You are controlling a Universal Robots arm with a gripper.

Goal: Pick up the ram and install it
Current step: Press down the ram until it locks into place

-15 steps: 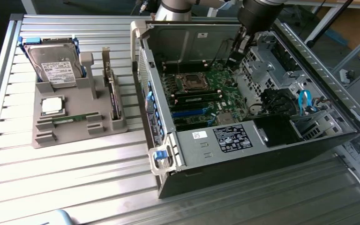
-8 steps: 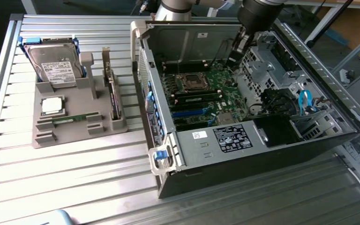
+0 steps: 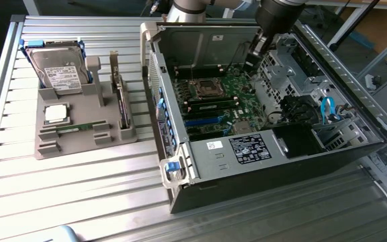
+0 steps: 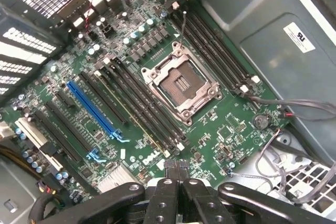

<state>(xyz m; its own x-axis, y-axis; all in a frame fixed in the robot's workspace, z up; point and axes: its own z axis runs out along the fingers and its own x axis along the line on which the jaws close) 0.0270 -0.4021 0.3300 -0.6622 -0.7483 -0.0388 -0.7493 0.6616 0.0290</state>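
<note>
The claw (image 4: 176, 167) is hovering closed and empty over the motherboard (image 4: 157, 93); the ram (image 3: 79, 127) is lying in its holder (image 3: 79, 136).

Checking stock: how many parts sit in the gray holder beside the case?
4: hard drive at the far end, processor in the middle, ram lying nearer the camera, card on edge beside the case. More may hide behind the card.

Slatted metal table (image 3: 59, 191) carries everything. Open PC case (image 3: 261, 166) lies on its side directly on it. Grey parts holder (image 3: 79, 138) sits on the slats just beside the case, on the exterior view's left, not touching it.
</note>
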